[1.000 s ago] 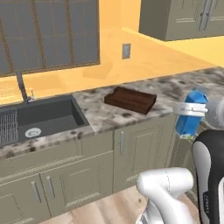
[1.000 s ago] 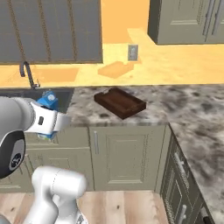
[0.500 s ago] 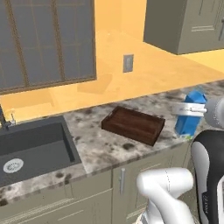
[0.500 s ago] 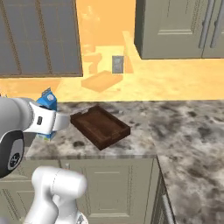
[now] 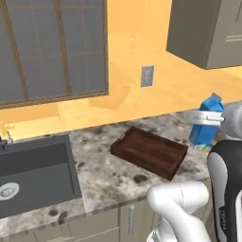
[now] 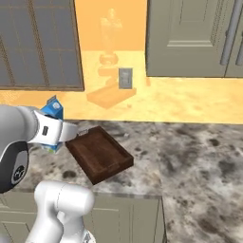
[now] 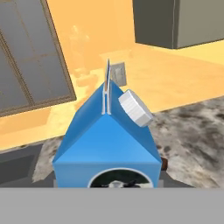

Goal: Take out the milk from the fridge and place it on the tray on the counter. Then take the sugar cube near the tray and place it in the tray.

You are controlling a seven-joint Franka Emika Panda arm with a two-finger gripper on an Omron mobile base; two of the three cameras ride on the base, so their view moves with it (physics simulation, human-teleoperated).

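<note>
My gripper (image 5: pixel 206 117) is shut on the milk (image 5: pixel 206 125), a small blue carton with a gabled top, held upright above the counter (image 5: pixel 108 177) just right of the tray (image 5: pixel 150 151). From the right base view the milk (image 6: pixel 51 110) peeks out behind my white hand, left of the dark brown tray (image 6: pixel 98 154). Close up in the hand view, the milk (image 7: pixel 107 144) shows its white cap and hides the fingertips. The fridge is out of view. I cannot make out the sugar cube.
A dark sink (image 5: pixel 33 170) is set into the counter at the left, under a window (image 5: pixel 52 47). A wall outlet (image 5: pixel 147 76) sits behind the tray. Upper cabinets (image 6: pixel 190 38) hang at the right. Bare speckled counter (image 6: pixel 199 161) stretches right of the tray.
The whole picture has shifted: the base has driven right and closer to the counter, so the tray looms larger and the sink slides left. The milk stays gripped as before.
</note>
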